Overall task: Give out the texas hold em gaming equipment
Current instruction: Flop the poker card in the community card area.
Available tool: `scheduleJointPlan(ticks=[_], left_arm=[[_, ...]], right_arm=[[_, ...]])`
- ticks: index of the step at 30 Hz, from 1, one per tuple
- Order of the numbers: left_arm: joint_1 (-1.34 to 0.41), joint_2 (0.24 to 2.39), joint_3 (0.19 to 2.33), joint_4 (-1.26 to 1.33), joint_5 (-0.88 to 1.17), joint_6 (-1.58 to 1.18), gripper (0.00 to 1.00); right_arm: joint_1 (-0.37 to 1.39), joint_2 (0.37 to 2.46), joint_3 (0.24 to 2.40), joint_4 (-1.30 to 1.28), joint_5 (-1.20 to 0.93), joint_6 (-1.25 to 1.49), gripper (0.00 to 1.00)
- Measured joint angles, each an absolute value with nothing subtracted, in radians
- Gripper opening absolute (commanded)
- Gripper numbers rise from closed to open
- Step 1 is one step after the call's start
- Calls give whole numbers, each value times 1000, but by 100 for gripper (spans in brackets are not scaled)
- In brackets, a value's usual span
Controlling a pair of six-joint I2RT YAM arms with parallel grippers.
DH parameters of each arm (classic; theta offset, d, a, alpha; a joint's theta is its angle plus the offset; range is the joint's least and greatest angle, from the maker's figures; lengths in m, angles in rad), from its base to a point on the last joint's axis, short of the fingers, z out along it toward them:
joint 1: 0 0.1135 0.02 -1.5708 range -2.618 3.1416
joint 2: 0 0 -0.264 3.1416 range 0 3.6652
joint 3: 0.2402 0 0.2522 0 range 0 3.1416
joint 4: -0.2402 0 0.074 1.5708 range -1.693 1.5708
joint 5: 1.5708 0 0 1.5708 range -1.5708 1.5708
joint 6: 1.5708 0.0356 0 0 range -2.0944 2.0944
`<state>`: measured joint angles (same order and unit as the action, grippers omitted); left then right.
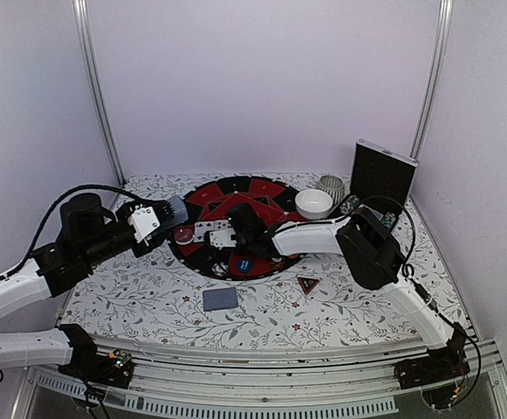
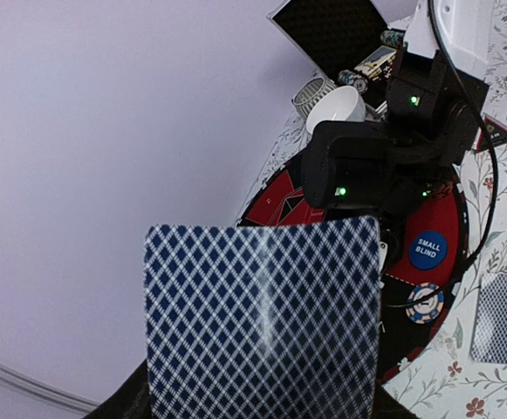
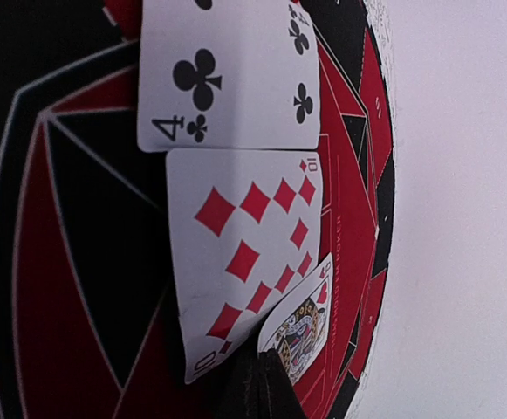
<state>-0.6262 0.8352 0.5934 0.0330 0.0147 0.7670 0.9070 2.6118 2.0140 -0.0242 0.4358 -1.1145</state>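
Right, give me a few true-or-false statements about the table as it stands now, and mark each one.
1. The left jaws hold blue-backed cards. True.
2. The white bowl sits in the centre of the round mat. False: it stands at the mat's far right edge.
3. A four of clubs and a ten of diamonds lie face up on the mat. True.
4. The right jaws stand wide open. False: they are shut, over the mat.
5. The triangular marker lies on the mat. False: it lies off it, on the flowered table.
6. One face-down card lies on the table, nearer than the mat. True.
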Motion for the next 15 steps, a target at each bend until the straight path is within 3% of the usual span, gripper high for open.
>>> scheduleJointPlan(ticks=[15], left_arm=[[-626, 834, 593, 33, 14, 767, 54]], right_arm=[[903, 2574, 2019, -151, 327, -1028, 1]])
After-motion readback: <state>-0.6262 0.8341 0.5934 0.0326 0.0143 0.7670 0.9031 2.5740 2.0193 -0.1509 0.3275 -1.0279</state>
